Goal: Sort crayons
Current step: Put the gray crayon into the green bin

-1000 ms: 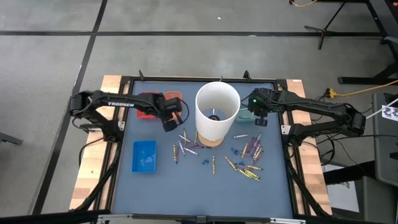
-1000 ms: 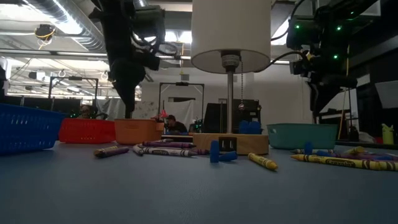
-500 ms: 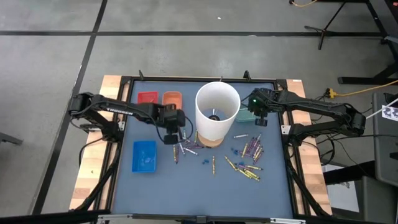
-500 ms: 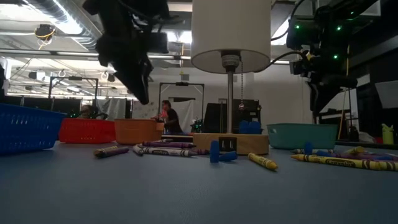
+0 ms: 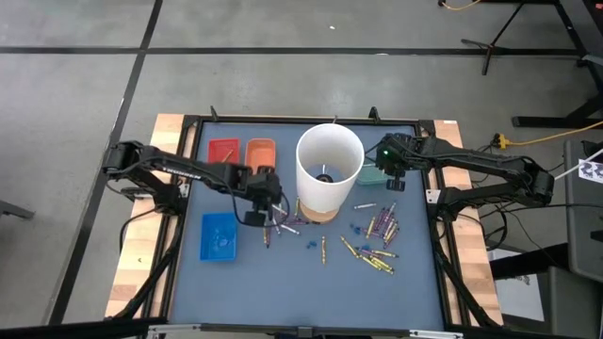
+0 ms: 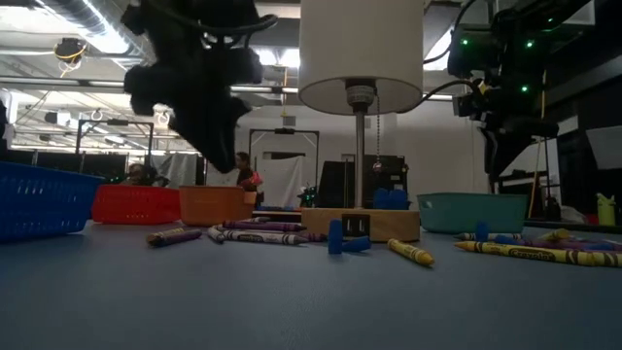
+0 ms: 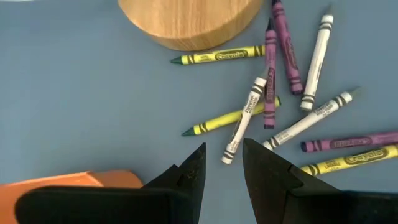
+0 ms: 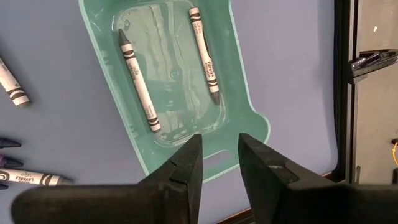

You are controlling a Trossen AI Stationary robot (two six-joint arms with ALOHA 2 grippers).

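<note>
Crayons lie loose on the blue table in two clusters: one (image 5: 280,218) left of the lamp's wooden base (image 5: 318,212), one (image 5: 377,245) to its right. My left gripper (image 7: 222,158) hovers open over the left cluster, just above a grey-white crayon (image 7: 244,121) that lies among yellow (image 7: 217,56) and purple (image 7: 270,68) ones. My right gripper (image 8: 219,149) hangs open over the teal tray (image 8: 233,68), in which two grey crayons (image 8: 139,81) lie flat. In the low view both grippers, left (image 6: 225,160) and right (image 6: 505,160), are clear of the table.
A lamp with a tall white shade (image 5: 330,169) stands mid-table between the arms. Red (image 5: 223,149) and orange (image 5: 260,148) trays sit at the far left, a blue tray (image 5: 219,235) at the near left. Small blue pieces (image 5: 356,229) lie near the lamp's base.
My left gripper has swung from over the red and orange trays toward the near edge and the lamp, stopping above the left crayon cluster; its wrist has rolled on the way. The crayons have not moved.
</note>
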